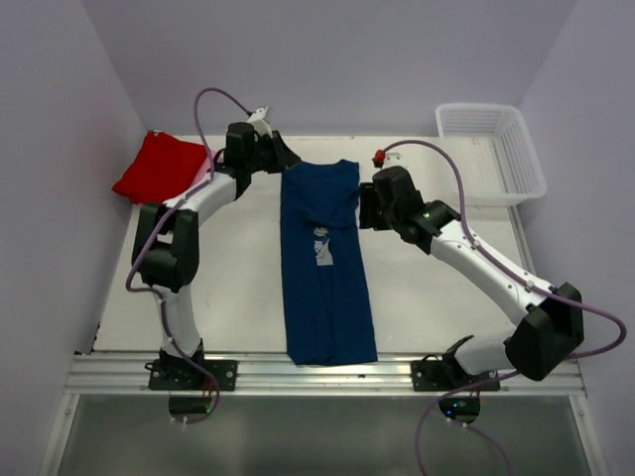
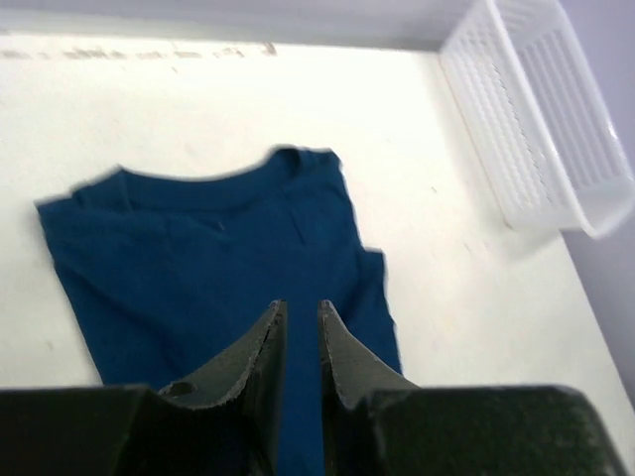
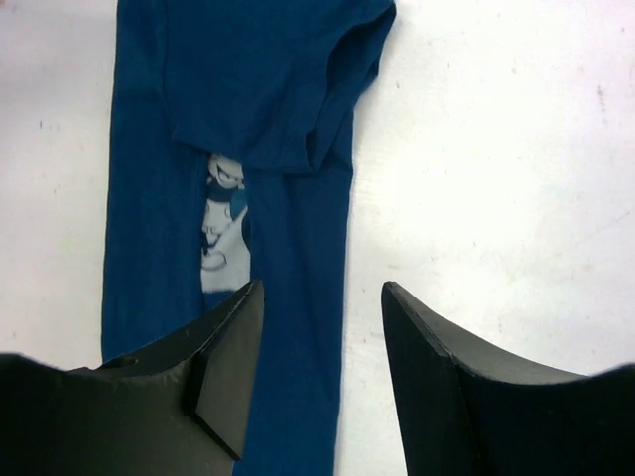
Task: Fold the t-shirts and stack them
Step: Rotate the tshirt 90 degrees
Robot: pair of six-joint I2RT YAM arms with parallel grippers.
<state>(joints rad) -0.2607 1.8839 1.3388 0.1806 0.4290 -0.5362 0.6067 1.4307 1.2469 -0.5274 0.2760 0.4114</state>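
The left arm's fingers (image 2: 260, 347) stand a narrow slit apart with nothing between them. They are poised over the collar end of a navy blue t-shirt (image 2: 208, 258), whose dark cloth shows through the gap. The left gripper (image 1: 283, 157) sits at the shirt's far left corner, well above the cloth and not touching it.

Across the garment, the right arm's fingers (image 3: 233, 347) are spread wide and also hold nothing. The right gripper (image 3: 322, 288) hangs above the shirt's right edge, one finger over the cloth and the other over the bare white tabletop (image 1: 238, 288).

The navy shirt lies flat in the middle of the tabletop. Its sides are folded inward, making a long strip that runs from the far side, where the collar is, down to the near edge between the two arm bases. A pale cartoon print (image 3: 223, 233) shows only as a sliver in the seam between the folded flaps, and a turned-in sleeve covers its upper part.

Well apart from it, a folded red t-shirt (image 1: 159, 167) rests at the far left corner, close to the wall. A white mesh basket (image 1: 491, 154) stands at the far right corner.
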